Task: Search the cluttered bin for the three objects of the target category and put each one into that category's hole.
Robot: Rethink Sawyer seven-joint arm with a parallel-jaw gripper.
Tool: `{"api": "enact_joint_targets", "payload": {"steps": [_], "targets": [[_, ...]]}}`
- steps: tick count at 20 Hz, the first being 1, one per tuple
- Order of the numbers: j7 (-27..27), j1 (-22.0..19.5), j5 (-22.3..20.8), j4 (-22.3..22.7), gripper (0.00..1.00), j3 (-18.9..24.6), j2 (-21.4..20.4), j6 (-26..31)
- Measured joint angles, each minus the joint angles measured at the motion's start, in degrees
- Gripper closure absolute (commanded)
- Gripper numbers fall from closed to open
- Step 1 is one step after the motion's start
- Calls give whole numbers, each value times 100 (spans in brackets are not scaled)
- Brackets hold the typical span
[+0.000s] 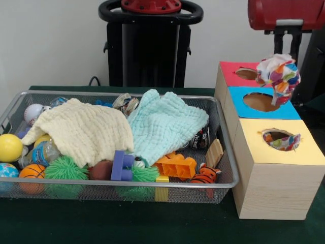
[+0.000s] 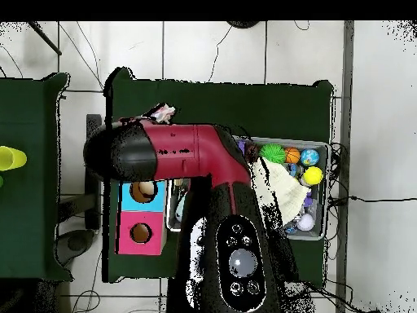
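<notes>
Found the gripper (image 1: 278, 81) closed on one polka-dot cloth (image 1: 277, 75), hanging high by the near side of the yellow-topped hole (image 1: 281, 139). Noted another dotted cloth (image 1: 288, 142) already in that hole, a little farther from the camera than the gripper. Saw no third among the clutter in the bin (image 1: 122, 186) off to the gripper's side; possibly hidden under the cream cloth (image 1: 84, 131) or mint cloth (image 1: 165, 124)

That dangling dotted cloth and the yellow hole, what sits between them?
In the front view, only open air lies between the hanging polka-dot cloth and the yellow-topped hole, which already shows another dotted cloth inside.
</notes>
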Motion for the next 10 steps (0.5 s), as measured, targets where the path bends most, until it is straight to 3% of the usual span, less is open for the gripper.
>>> {"api": "enact_joint_targets", "payload": {"steps": [10], "targets": [[0, 173, 12, -75, 100, -254, 412, -1]]}}
